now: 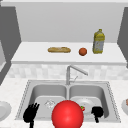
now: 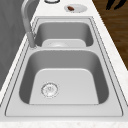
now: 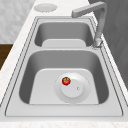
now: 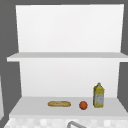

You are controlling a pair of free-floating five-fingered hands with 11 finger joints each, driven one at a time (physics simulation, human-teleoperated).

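A small red tomato [image 3: 66, 80] lies on the rim of a white plate [image 3: 75, 93] on the floor of the right basin of the double sink [image 1: 110, 100]; in the front view it shows just left of the right hand. The right hand [image 1: 97, 112] hovers at the front edge of that basin, its fingers curled into a clenched shape that grasps nothing; it is well away from the tomato, not touching it. The left hand [image 1: 31, 114] hangs at the front edge of the left basin with fingers straight and spread upward, released and holding nothing. The drain [image 2: 49, 89] sits in the floor of the left basin, just right of this hand in the front view. A large red ball [image 1: 67, 114] stands in the foreground between the two hands. The faucet [image 1: 75, 71] rises behind the divider with its spout turned toward the right basin. On the counter [image 1: 10, 87], a plate lies at each end of the sink. The shelf [image 4: 32, 106] above carries a baguette [image 4: 59, 103], an orange [image 4: 83, 105] and a yellow bottle [image 4: 98, 95], in that order from left to right.
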